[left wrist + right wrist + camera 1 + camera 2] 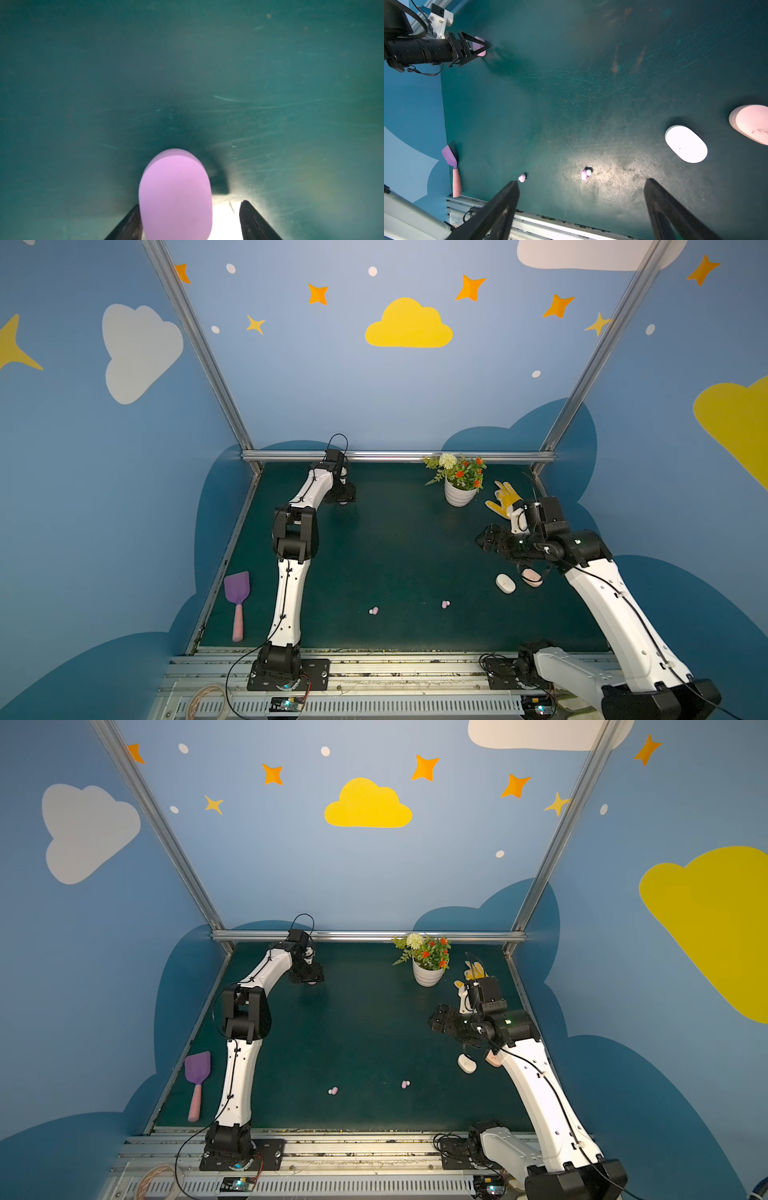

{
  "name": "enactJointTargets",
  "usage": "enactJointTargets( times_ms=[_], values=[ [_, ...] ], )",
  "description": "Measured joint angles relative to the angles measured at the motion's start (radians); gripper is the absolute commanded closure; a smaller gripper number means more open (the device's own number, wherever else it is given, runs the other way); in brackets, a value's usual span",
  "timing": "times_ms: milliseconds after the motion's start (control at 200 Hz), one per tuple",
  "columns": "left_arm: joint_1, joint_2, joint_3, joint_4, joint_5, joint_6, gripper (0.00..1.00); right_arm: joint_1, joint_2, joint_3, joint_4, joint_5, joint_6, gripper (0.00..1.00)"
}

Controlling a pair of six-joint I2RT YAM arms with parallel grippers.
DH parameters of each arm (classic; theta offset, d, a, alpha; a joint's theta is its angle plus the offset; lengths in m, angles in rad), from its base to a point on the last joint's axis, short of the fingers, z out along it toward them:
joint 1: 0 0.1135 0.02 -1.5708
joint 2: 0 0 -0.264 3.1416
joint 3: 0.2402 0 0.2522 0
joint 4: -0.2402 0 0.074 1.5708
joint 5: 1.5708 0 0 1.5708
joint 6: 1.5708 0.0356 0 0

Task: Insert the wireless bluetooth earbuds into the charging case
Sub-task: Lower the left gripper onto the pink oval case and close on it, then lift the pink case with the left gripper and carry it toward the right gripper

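Two lilac earbuds lie apart on the green mat near its front, one [374,610] [522,177] left of the other [445,604] [585,174]. A closed lilac charging case [175,193] [480,48] rests at the back left between the fingers of my left gripper [343,499] [190,203]. One finger touches the case and a gap shows at the other. My right gripper [482,541] [581,181] hovers open and empty at the right. Beside it lie a white case [505,583] [686,143] and a pink case [532,576] [751,124], both closed.
A white flower pot [459,489] and a yellow glove [505,497] stand at the back right. A purple spatula with a pink handle [237,601] lies along the left edge. An aluminium rail [374,659] borders the mat's front.
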Motion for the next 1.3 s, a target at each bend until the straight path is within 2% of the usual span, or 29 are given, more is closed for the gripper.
enactJointTargets(
  times_ms=[325, 566, 976, 1227, 1302],
  values=[
    [-0.009, 0.000, 0.007, 0.004, -0.068, -0.024, 0.44, 0.000, -0.005, -0.002, 0.000, 0.000, 0.000, 0.08],
    [-0.010, 0.017, 0.074, -0.025, -0.084, -0.019, 0.50, 0.000, -0.007, -0.002, 0.000, -0.001, 0.000, 0.08],
    [-0.018, 0.092, 0.169, -0.104, -0.076, -0.001, 0.48, 0.000, -0.027, -0.002, 0.000, -0.005, 0.000, 0.08],
    [-0.020, 0.092, 0.185, -0.127, -0.072, 0.006, 0.68, -0.001, -0.039, -0.002, 0.000, -0.005, 0.000, 0.08],
    [-0.020, 0.091, 0.181, -0.124, -0.069, 0.009, 0.72, -0.001, -0.039, -0.002, 0.000, -0.005, 0.000, 0.08]
  ],
)
